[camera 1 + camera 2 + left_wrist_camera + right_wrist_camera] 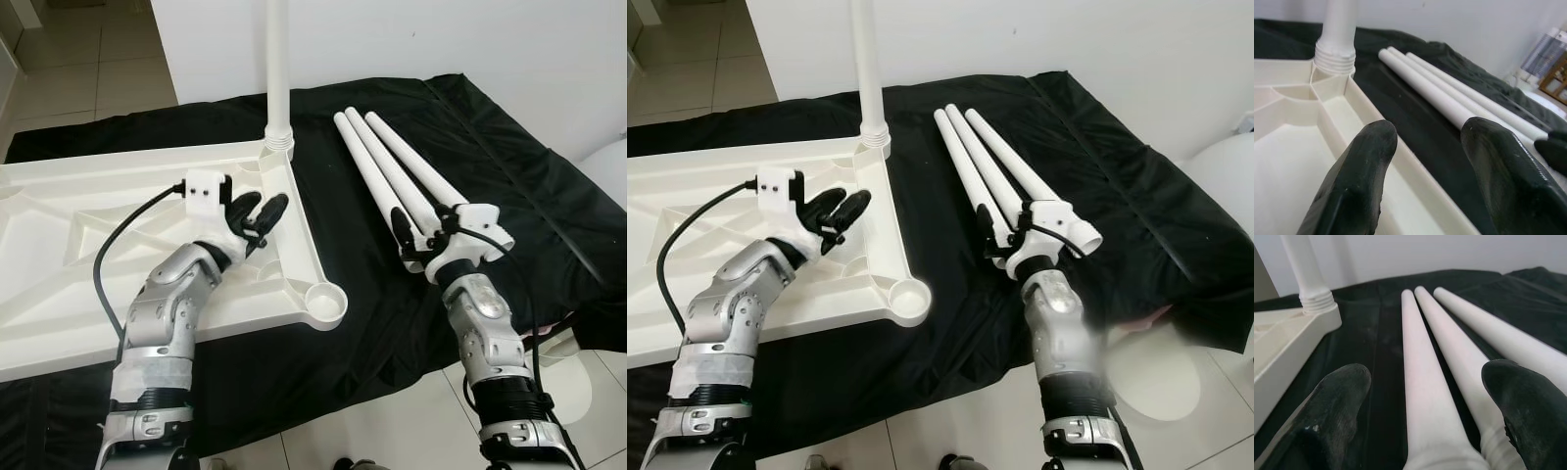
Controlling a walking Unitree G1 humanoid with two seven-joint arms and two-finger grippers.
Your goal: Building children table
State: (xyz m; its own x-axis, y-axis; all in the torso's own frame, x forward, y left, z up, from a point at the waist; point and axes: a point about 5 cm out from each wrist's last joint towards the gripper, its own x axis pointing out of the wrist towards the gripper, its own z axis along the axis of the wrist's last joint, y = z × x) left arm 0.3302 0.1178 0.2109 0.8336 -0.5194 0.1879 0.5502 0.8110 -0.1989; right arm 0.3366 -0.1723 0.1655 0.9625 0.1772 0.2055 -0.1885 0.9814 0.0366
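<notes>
Black cloth [509, 186] covers the low surface I'm working over, tiled floor showing at the near edge and a white wall behind. Largest piece on it: one white tabletop [59, 284], upside down, ribbed underside up, lying on my left half of the cloth. One leg [277, 69] is already standing upright in its far right corner socket; the near right corner socket [324, 305] is an open ring, nothing in it yet. Loose legs [392, 171]: I count three, lying side by side on the cloth to the right of the tabletop, touching or nearly so, long axes running away from me and slightly leftward, thick threaded ends nearest me. Right gripper [431, 238] sits at those near ends, fingers spread wide; in the right wrist view the finger pads [1337, 396] bracket two legs, the third lying just outside the other pad, nothing pinched. Left gripper [257, 217] hovers over the tabletop's right rim, fingers parted with a modest gap, empty. My read: the right arm is plainly nearer the legs, and they lie straight ahead along its finger line, so a pick means closing across one leg's near end. Spread looks too wide for a single leg; it should centre on one first, or risk grabbing two.
</notes>
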